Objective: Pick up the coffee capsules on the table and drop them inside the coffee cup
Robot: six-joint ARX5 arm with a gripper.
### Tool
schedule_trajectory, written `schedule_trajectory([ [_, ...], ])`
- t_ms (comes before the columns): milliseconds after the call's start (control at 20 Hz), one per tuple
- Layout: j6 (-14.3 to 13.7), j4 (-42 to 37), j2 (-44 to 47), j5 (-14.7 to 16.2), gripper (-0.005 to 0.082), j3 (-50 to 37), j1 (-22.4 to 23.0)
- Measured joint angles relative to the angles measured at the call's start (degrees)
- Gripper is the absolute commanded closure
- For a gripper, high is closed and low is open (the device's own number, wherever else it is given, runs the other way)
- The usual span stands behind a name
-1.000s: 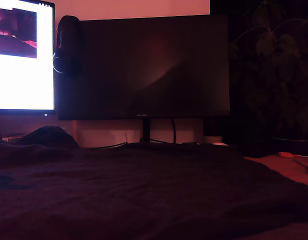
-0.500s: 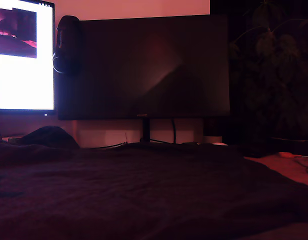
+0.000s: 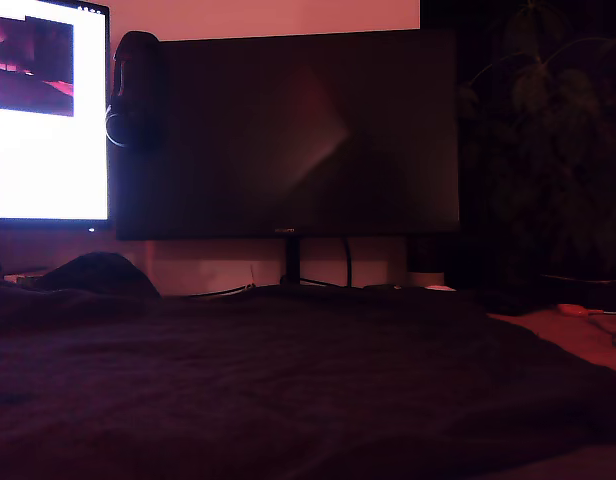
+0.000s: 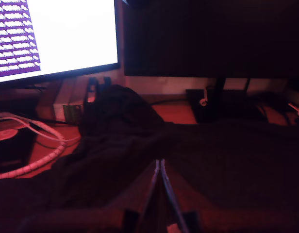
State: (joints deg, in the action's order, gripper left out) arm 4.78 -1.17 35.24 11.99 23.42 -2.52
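Looking for the capsule, I find no dark-blue pod and no cup in either view; the red-tinted gloom hides small things, so I cannot say where it lies or which way its long axis points. In the wrist view my gripper [image 4: 159, 162] shows as two thin, flat blades that run up from their dark mounts and meet at the tips, pressed together with nothing visible between them. Beneath and around them spreads a dark cloth [image 4: 227, 165], soft and creased, bunched into a rounded hump just in front of the tips. The exterior view shows the same cloth as a wide, wrinkled field across its lower half, but it does not show my gripper at all. Behind the cloth stands a large unlit monitor [image 3: 288, 130], a flat dark rectangle with a faint sheen, on a slim stand with cables trailing from it. At the exterior view's left a second screen [image 3: 48, 110] glows white; the wrist view shows it too, with rows of purple lines on it. Only the wrist view shows a pale ribbed cable [image 4: 42, 145] curling over the reddish table [image 4: 169, 112] beside the cloth. Only the exterior view shows leafy plants [image 3: 548, 120], very dim, at its right.
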Motion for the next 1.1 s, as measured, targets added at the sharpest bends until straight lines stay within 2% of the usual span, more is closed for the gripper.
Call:
schedule_trajectory([
  [200, 0.3, -1.1, -0.2, -2.8, 0.0793, -1.9, 4.0],
  [400, 0.3, -1.0, -0.7, -3.1, 0.0793, -4.9, 6.5],
  [550, 0.3, -0.9, -4.5, -3.1, 0.0793, -6.6, 7.0],
  [800, 0.3, 4.0, -12.7, -3.1, 0.0793, -9.0, 7.0],
  [950, 1.1, 4.9, -17.6, -3.3, 0.0793, -9.8, 7.0],
  [1100, 1.1, 7.6, -21.8, -4.5, 0.0793, -10.7, 7.0],
])
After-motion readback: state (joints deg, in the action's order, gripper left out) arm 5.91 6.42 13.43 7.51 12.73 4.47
